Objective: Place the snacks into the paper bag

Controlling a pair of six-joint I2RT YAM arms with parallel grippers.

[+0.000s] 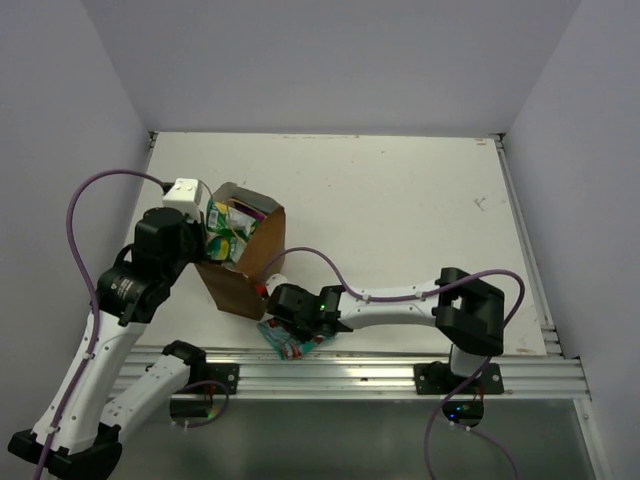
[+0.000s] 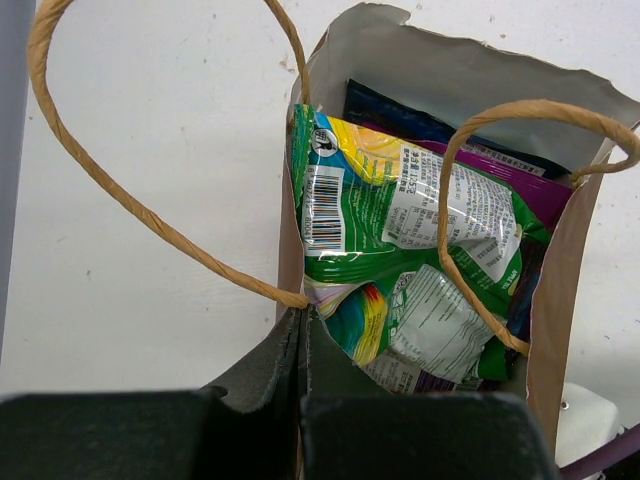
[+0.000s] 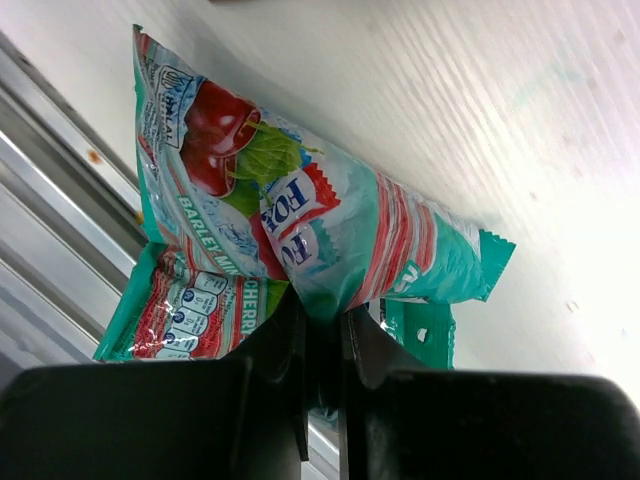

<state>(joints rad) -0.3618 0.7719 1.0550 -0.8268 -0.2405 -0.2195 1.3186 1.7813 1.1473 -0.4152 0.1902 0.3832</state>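
Overhead, the paper bag [image 1: 243, 265] is found standing open, a teal-pink packet [image 1: 291, 341] just beside it under the right gripper [image 1: 288, 325]; a pick-up is judged in hand. At the left wrist, the left gripper [image 2: 303, 335] is clamped on the bag's wall, green packets [image 2: 400, 210] packed inside. At the right wrist, the packet is pinched between closed jaws; a lift over the rim is called for.

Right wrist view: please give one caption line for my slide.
Right gripper, fingers shut on a teal cherry sweet packet, near the table edge.
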